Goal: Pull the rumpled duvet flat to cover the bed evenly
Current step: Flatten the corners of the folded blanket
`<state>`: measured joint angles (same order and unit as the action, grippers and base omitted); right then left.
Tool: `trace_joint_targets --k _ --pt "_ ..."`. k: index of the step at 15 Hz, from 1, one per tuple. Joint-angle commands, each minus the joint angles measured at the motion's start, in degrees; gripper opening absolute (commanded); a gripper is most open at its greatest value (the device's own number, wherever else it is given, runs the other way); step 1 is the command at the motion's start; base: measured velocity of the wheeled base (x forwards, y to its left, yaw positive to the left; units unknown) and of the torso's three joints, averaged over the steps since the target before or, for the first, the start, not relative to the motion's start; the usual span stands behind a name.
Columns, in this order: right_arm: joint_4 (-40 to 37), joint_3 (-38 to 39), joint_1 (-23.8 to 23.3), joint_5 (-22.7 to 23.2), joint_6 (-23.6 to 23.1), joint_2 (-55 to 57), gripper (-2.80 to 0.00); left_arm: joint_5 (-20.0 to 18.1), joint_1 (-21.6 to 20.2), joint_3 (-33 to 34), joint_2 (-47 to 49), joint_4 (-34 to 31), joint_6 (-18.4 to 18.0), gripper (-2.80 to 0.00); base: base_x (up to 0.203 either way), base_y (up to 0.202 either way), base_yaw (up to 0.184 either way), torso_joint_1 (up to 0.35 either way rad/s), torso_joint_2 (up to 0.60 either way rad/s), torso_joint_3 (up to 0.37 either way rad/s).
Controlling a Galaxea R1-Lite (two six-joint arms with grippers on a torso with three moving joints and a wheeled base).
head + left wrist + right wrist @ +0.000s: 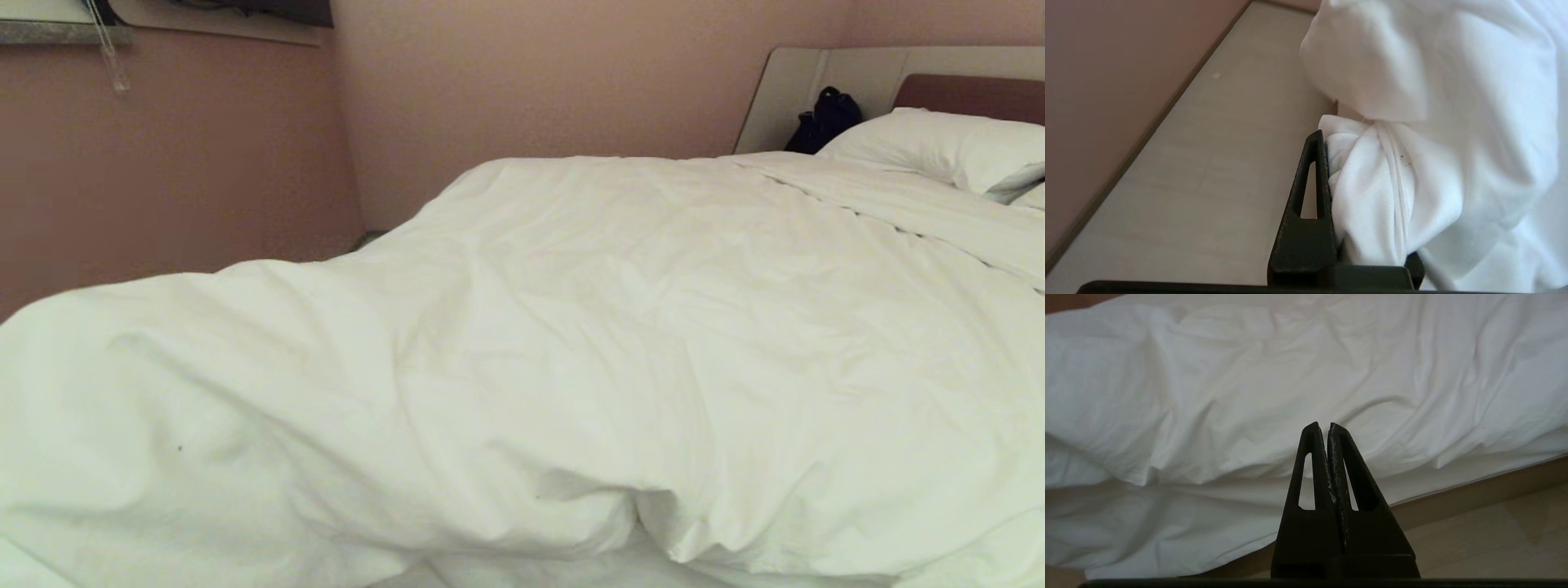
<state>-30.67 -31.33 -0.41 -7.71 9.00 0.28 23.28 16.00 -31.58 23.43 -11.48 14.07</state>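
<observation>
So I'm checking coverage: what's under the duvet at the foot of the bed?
Below the duvet edge, a strip of white sheet and the bed base show. The mattress further up is hidden.

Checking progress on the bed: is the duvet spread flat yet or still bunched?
Still bunched: the duvet humps up in thick folds at its near edge, and the left pincer is shut on a gathered wad.
</observation>
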Motion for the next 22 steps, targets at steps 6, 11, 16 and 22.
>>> trace_joint_targets --k 6,11,16,22 --pt "15.8 12.1 0.0 2.6 -3.9 -0.3 -2.80 -0.1 -4.7 0.6 -5.7 -3.1 0.1 -2.80 0.000 0.000 0.000 0.000 0.00 0.000" --pt "16.3 14.5 0.0 2.5 -3.8 -0.3 -2.80 4.2 -5.8 6.6 -7.5 -3.2 -5.4 -2.80 0.000 0.000 0.000 0.000 0.00 0.000" --pt "18.6 18.2 0.0 2.5 -3.5 -0.3 -2.80 5.4 -10.1 6.7 -7.5 -2.8 -6.0 -2.80 0.000 0.000 0.000 0.000 0.00 0.000" --pt "19.5 21.2 0.0 2.7 -3.0 -0.3 -2.80 9.1 -10.7 5.9 -7.5 -2.7 -4.8 -2.80 0.000 0.000 0.000 0.000 0.00 0.000"
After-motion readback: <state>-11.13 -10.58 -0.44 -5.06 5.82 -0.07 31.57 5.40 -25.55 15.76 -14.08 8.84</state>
